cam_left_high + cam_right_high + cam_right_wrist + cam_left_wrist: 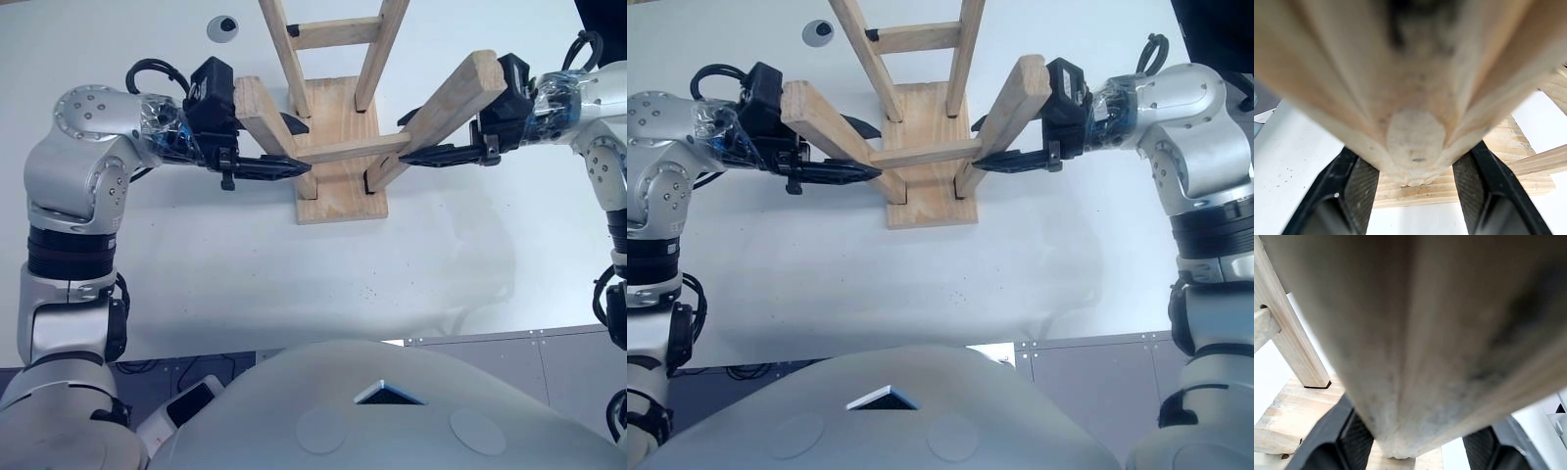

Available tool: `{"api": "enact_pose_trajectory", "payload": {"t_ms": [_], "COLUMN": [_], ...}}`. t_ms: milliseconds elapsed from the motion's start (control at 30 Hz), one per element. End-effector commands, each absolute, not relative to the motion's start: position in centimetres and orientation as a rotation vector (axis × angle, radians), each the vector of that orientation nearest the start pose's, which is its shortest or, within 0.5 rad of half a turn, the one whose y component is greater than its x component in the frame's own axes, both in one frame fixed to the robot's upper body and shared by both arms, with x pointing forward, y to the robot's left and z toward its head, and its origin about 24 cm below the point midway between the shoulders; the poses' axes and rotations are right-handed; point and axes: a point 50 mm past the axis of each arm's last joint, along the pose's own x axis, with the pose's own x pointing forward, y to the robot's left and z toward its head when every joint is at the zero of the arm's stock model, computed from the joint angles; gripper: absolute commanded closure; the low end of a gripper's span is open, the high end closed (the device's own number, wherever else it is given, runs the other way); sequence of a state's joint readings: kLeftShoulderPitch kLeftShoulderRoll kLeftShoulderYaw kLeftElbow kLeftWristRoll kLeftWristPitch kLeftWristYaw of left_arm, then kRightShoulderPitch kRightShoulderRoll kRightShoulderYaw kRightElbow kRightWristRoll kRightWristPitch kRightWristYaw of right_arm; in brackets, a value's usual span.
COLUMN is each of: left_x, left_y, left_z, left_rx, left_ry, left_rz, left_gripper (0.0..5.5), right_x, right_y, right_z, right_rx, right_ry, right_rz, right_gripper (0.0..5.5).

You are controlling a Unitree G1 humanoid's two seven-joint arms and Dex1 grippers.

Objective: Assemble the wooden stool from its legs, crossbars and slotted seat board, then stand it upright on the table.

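Now | left gripper (308,147) clamps near-left leg (257,106) | right gripper (402,138) clamps near-right leg (460,90) | both arms pointing inward

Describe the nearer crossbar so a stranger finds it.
On the white table, the seat board lies flat, legs up. This crossbar joins the left leg, in the left gripper, and the right leg, in the right gripper; the other crossbar is farther away.

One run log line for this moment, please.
stool: inverted on table; left gripper: holds left leg; right gripper: holds right leg
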State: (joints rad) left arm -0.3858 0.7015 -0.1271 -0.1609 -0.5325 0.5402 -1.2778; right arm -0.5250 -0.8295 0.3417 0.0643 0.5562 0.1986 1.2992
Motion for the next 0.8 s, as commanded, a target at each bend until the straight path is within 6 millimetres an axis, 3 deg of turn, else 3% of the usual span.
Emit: {"api": "enact_pose_trajectory", "payload": {"t_ms": [33, 233, 400, 600, 800], "left_x": [22.9, 25.0, 25.7, 26.4, 25.9], "left_y": [11.8, 14.6, 16.7, 18.5, 19.0], "left_z": [13.2, 14.8, 18.0, 25.4, 31.6], "left_rx": [0.220, 0.026, 0.006, 0.015, 0.119], "left_ry": [0.405, 0.345, 0.273, 0.056, -0.164], "left_rz": [-1.823, -1.631, -1.614, -1.619, -1.664], "left_gripper": [3.26, 3.26, 2.15, 1.43, 1.39], "right_x": [26.2, 23.6, 23.2, 24.6, 25.1], "right_y": [-8.9, -13.6, -14.3, -14.6, -14.6], "right_z": [7.7, 5.5, 5.3, 6.5, 6.7], "right_rx": [-1.200, -0.741, -0.617, -0.587, -0.586], "right_ry": [0.335, 0.591, 0.624, 0.594, 0.590], "right_rz": [1.547, 1.511, 1.476, 1.411, 1.390], "right_gripper": [3.47, 3.47, 3.47, 3.47, 3.47]}}
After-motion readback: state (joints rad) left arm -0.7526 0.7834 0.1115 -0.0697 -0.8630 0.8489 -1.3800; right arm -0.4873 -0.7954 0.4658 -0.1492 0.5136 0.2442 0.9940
